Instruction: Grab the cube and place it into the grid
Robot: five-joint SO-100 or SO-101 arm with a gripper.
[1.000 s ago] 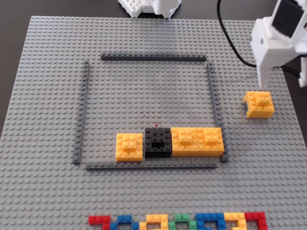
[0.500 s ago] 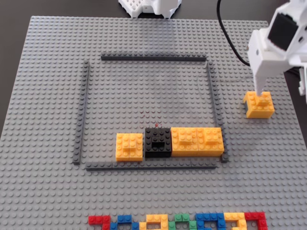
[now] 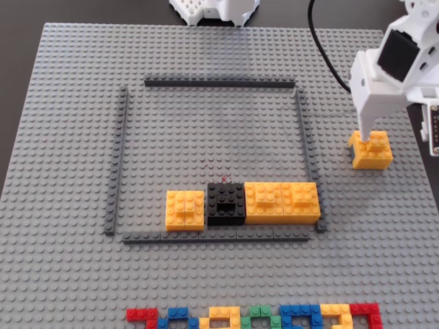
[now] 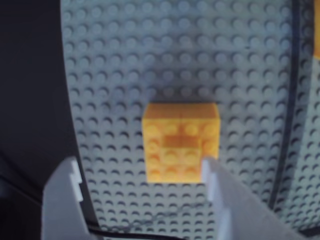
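Seemingly off-centre, the open, empty end effector (image 4: pixel 142 167) has one finger (image 4: pixel 212 172) over the cube (image 4: pixel 181 141); closing might shove it aside

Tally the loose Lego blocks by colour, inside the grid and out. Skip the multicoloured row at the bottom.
Yellow-orange: 4, namely the cube outside the grid and three square blocks inside.
Black: 1, the black block inside.
Total: 5.

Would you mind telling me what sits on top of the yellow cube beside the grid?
A smaller raised yellow brick sits on the cube. In the fixed view, the gripper hides part of it.
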